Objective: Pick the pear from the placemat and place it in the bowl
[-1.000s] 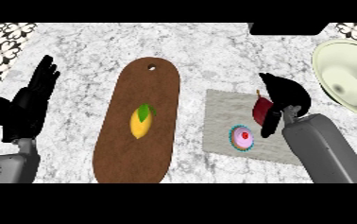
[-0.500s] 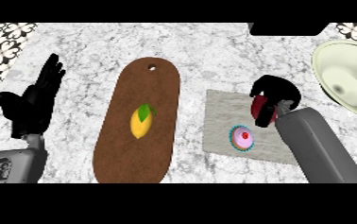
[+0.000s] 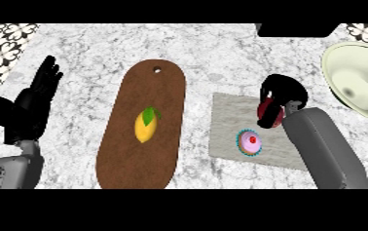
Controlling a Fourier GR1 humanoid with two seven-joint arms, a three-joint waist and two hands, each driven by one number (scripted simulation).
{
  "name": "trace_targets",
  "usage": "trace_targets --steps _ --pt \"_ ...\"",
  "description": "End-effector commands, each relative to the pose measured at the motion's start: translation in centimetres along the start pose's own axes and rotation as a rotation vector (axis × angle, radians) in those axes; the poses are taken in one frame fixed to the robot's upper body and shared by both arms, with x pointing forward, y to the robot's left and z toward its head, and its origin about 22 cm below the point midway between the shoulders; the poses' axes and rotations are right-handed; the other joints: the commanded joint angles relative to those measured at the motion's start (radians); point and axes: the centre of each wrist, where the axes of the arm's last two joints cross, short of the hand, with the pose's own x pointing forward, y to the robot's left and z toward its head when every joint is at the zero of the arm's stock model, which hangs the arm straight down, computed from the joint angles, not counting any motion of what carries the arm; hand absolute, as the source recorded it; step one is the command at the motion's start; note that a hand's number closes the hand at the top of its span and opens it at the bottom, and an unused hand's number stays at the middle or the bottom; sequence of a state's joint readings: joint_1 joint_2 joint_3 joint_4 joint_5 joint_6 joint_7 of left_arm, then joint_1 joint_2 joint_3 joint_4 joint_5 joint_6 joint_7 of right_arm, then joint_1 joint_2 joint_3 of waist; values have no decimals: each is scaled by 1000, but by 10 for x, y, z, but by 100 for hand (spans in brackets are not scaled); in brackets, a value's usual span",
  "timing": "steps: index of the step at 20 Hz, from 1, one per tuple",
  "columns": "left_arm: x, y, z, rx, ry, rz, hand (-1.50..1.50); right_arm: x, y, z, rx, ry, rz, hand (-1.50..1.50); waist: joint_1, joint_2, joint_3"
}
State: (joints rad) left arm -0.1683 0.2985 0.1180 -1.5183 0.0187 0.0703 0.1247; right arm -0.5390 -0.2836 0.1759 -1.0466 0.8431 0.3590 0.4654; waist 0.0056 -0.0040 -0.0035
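black right hand (image 3: 282,94) fingers curled round dark red pear (image 3: 267,111) over placemat (image 3: 229,127).

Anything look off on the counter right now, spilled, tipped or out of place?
Nothing spilled or tipped. The right hand is curled round a dark red pear over the placemat. The bowl sits half out of frame.

The right robot hand (image 3: 282,96) curls over a dark red pear over the placemat (image 3: 231,123), hiding most of it. The pale bowl (image 3: 343,74) is cut off by the right edge.
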Motion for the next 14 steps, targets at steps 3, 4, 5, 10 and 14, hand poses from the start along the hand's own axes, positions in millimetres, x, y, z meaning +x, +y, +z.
trace_targets --steps 3,4,5,10,14 --pt "0 5 0 5 -6 -14 0 7 -31 6 -157 88 -17 150 -4 3 3" --pt "-3 -10 3 -8 -7 -13 0 27 -14 -7 -153 141 -73 150 6 6 4" --pt "-7 -10 4 -9 5 14 0 3 -16 -17 -176 201 -111 150 12 10 4" --pt "10 -27 -17 -27 -19 17 0 30 -72 -29 -269 373 -241 150 23 19 4" --pt "-16 -14 0 -12 8 -8 0 34 -92 -23 -436 425 -186 150 12 9 3"
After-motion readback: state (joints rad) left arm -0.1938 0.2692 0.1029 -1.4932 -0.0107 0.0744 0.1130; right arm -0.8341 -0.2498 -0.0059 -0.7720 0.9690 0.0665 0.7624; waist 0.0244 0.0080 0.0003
